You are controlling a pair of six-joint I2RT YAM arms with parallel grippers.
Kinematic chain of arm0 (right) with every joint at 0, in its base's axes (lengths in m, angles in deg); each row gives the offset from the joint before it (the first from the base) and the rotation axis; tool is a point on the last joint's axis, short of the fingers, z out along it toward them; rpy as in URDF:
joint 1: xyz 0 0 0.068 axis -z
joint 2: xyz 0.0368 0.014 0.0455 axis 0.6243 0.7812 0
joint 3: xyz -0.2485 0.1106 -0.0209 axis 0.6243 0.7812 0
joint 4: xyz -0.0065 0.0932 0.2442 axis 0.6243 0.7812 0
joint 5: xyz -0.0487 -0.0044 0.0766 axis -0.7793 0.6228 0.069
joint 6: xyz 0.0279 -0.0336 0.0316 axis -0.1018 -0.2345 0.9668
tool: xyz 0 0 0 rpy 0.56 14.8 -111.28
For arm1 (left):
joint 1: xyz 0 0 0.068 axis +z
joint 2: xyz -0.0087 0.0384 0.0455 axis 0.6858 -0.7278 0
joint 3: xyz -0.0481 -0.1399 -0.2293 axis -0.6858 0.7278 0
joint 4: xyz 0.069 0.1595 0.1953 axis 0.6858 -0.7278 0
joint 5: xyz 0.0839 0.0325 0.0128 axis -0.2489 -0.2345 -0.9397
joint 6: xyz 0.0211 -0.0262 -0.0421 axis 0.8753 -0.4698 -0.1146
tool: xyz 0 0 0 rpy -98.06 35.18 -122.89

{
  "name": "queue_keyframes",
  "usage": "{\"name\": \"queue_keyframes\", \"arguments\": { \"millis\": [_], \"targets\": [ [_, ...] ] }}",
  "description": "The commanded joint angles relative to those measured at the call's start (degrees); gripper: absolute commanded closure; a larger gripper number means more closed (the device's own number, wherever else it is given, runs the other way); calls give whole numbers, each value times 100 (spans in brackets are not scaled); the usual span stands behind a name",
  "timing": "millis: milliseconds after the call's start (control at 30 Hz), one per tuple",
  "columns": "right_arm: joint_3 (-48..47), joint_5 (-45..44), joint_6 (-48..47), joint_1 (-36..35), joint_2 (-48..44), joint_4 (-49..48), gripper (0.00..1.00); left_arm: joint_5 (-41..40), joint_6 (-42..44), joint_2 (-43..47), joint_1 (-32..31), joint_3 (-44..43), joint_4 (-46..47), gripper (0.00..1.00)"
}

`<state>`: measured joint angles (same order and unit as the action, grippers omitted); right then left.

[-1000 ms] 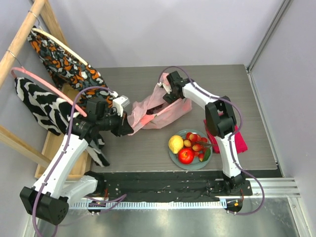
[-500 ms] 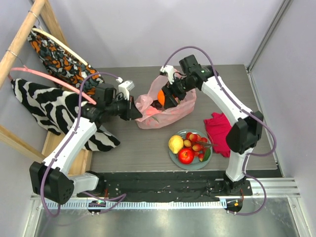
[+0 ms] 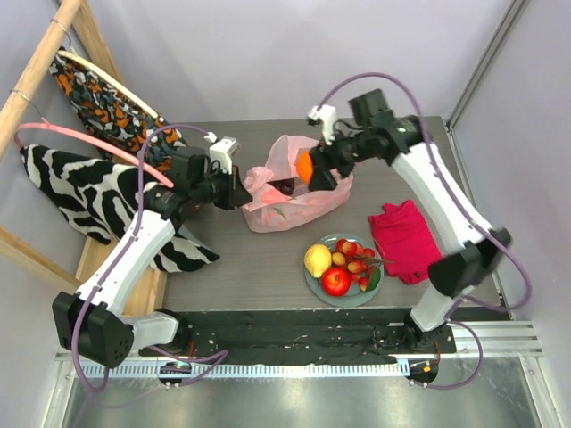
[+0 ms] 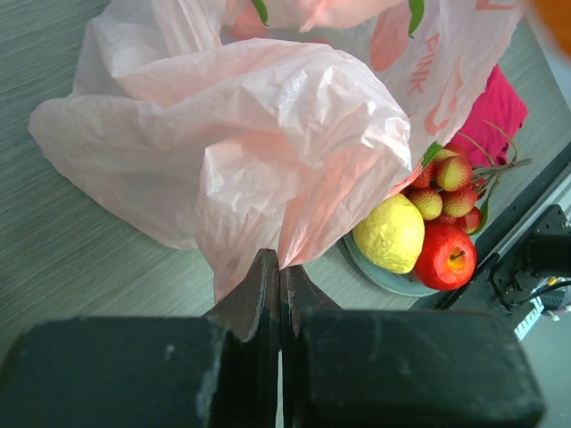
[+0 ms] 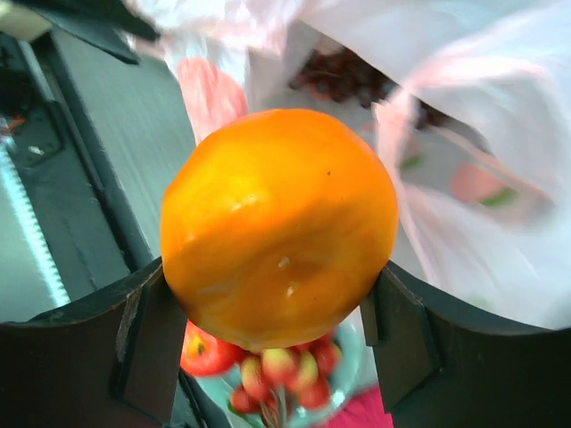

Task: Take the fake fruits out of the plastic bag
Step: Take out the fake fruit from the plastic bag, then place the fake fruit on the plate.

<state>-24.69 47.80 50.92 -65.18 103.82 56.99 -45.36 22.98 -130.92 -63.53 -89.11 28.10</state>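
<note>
The pale-pink plastic bag (image 3: 290, 189) lies on the table's middle; it also fills the left wrist view (image 4: 268, 152). My left gripper (image 3: 243, 193) is shut on the bag's left edge (image 4: 272, 259). My right gripper (image 3: 308, 168) is shut on a glossy orange fruit (image 3: 305, 167), held above the bag's mouth; it fills the right wrist view (image 5: 278, 223). A dark purple grape bunch (image 3: 284, 185) shows inside the bag (image 5: 352, 78). On the grey-green plate (image 3: 314, 283) lie a yellow lemon (image 3: 318, 259), a red apple (image 3: 336, 281) and the lychee cluster (image 3: 357, 259).
A folded magenta-red cloth (image 3: 406, 239) lies right of the plate. A wooden rack (image 3: 36, 80) with patterned garments (image 3: 98, 192) stands at the left. A black rail (image 3: 294, 321) runs along the table's near edge.
My right gripper has lifted out of the bag with the orange fruit, rising and moving right. My left gripper has held the bag's edge, shifting slightly toward the table's far side.
</note>
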Motion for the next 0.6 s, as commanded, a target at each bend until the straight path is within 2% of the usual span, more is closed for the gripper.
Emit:
{"name": "queue_keyframes", "arguments": {
  "millis": [0,167,200,300,433,567],
  "targets": [
    [551,-740,-830,342,-1647,806,62,-194,-62,-36,115,-132,331,100],
    [2721,-1575,-1806,729,-2877,896,62,-28,-370,-159,239,-168,506,100],
    [3246,-1759,-1860,895,-2949,808,63,25,-475,-168,256,-159,541,100],
    [3952,-2163,-1913,993,-2933,316,65,78,-528,-177,256,-168,568,100],
    [4367,-2664,-1966,1011,-2591,-483,66,61,-467,-98,265,-194,445,100],
    [4307,-2982,-2159,1002,-1993,-1249,67,87,-476,-10,370,-150,401,100]
  ]
}}
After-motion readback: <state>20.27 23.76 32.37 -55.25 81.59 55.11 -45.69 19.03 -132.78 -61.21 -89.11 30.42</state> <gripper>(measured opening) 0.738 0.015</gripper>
